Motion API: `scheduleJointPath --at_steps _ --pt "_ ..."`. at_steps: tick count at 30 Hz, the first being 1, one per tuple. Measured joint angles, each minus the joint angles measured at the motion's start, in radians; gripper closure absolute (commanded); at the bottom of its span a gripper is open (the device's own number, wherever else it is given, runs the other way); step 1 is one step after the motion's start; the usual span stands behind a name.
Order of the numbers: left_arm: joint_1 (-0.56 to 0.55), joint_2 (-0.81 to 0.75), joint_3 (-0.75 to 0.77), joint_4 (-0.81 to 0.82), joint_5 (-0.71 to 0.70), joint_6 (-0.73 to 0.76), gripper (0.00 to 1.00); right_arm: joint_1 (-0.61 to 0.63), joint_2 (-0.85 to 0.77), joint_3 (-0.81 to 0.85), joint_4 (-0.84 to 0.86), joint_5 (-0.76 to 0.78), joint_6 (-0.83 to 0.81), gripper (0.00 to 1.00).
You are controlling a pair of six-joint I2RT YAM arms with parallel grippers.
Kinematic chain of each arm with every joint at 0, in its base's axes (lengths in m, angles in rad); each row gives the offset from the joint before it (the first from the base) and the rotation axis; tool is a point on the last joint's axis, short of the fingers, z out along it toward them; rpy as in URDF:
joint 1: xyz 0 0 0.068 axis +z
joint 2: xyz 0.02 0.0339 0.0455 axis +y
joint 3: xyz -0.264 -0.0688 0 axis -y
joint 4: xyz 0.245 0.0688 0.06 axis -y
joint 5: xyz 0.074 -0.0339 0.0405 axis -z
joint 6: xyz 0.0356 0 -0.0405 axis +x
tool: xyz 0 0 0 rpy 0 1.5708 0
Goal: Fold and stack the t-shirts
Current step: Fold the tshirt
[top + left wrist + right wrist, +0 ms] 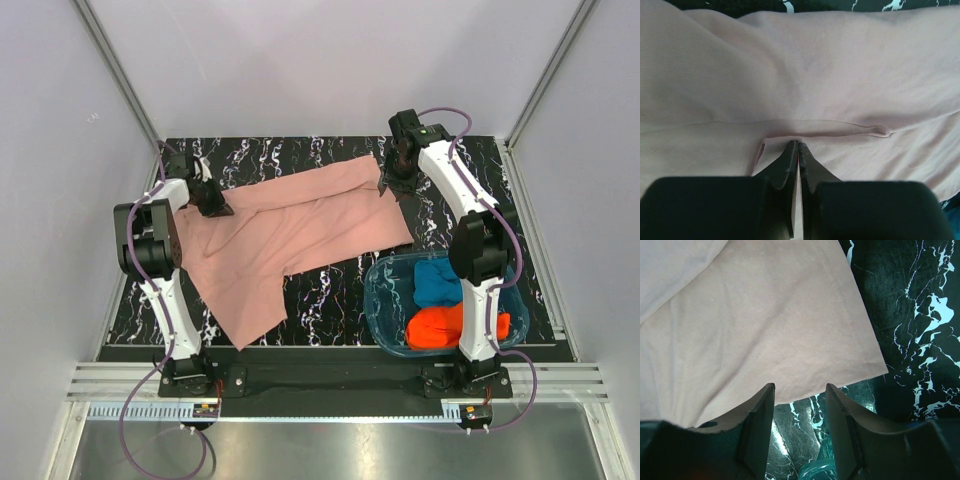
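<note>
Left gripper (212,204), top view: we see it down at the far left edge of the pink t-shirt (300,235), which lies spread on the desk (330,290).
Right gripper (392,186), top view: at that shirt's far right corner.
Tub (375,300), top view: holds the blue t-shirt (437,282) and orange-red t-shirt (440,327).
Left wrist view: we find the jaws shut just above a fold of pink cloth.
Right wrist view: we see the jaws parted above the shirt's hem and the desk.
</note>
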Motion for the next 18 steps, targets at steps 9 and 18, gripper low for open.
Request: scheduleJointPath --at_steps 9,18 --pt "-0.012 -0.018 0.0 -0.013 -0.082 0.015 0.6 0.0 0.008 0.0 -0.007 0.0 -0.012 0.47" --pt "-0.01 -0.017 0.038 -0.036 -0.127 0.019 0.58 0.0 0.027 -0.004 -0.006 -0.011 -0.024 0.47"
